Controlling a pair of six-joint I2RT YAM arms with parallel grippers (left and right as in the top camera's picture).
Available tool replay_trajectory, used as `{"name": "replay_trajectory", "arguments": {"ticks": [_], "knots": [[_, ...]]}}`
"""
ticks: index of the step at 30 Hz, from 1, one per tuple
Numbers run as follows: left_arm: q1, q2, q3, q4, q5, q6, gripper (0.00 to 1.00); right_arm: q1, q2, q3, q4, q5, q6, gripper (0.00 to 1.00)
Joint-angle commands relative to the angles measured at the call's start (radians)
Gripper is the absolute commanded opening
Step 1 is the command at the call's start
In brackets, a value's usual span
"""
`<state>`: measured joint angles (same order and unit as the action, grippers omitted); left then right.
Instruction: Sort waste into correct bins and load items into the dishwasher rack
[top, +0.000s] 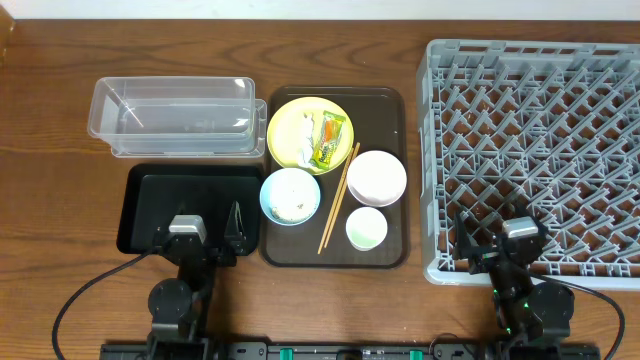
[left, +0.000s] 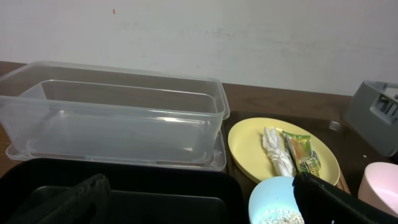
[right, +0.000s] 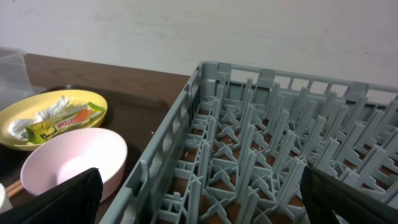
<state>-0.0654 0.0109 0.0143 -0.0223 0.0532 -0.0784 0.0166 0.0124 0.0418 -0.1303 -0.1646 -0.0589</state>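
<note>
Nothing is done yet. Wrapper (top: 329, 140) and tissue (top: 303, 145) lie on the plate (top: 286, 117), rice (top: 292, 208) in the blue bowl (top: 268, 196). Rack (top: 530, 100), tub (top: 102, 105) and black tray (top: 137, 205) hold nothing. Left fingers (left: 336, 202) and right fingers (right: 62, 199) are spread, empty.

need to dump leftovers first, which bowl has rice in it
The light blue bowl, left of the chopsticks; it holds rice grains. The white bowl right of them looks empty.

The wooden table (top: 50, 110) is carrying a clear tub (top: 170, 84) and a black tray (top: 140, 205) on the left. A brown serving tray (top: 385, 110) is sitting centrally, with the grey rack (top: 428, 160) on the right.
</note>
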Motion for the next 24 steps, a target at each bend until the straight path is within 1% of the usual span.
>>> {"name": "replay_trajectory", "arguments": {"ticks": [1,4,7,9,15,17,20,24], "knots": [[0.005,0.0,-0.01,-0.044,-0.005,-0.008,0.96,0.003,-0.004,-0.004,0.002,0.027,0.057,0.99],[0.005,0.0,-0.01,-0.043,-0.008,-0.011,0.96,0.003,-0.004,-0.004,0.0,0.059,0.117,0.99],[0.005,0.0,-0.007,-0.045,-0.004,-0.075,0.96,0.003,-0.003,-0.003,0.0,0.064,0.169,0.99],[0.005,0.0,-0.002,-0.058,-0.005,-0.092,0.96,0.002,0.0,-0.001,-0.001,0.064,0.201,0.99],[0.005,0.04,0.083,-0.203,-0.004,-0.092,0.96,0.003,0.046,0.067,-0.071,0.07,0.234,0.99],[0.005,0.079,0.129,-0.254,-0.004,-0.092,0.96,0.003,0.086,0.109,-0.103,0.089,0.233,0.99],[0.005,0.158,0.19,-0.28,0.027,-0.092,0.96,0.003,0.176,0.18,-0.145,0.093,0.234,0.99],[0.005,0.321,0.304,-0.331,0.064,-0.092,0.96,0.002,0.332,0.303,-0.198,0.098,0.225,0.99]]}}
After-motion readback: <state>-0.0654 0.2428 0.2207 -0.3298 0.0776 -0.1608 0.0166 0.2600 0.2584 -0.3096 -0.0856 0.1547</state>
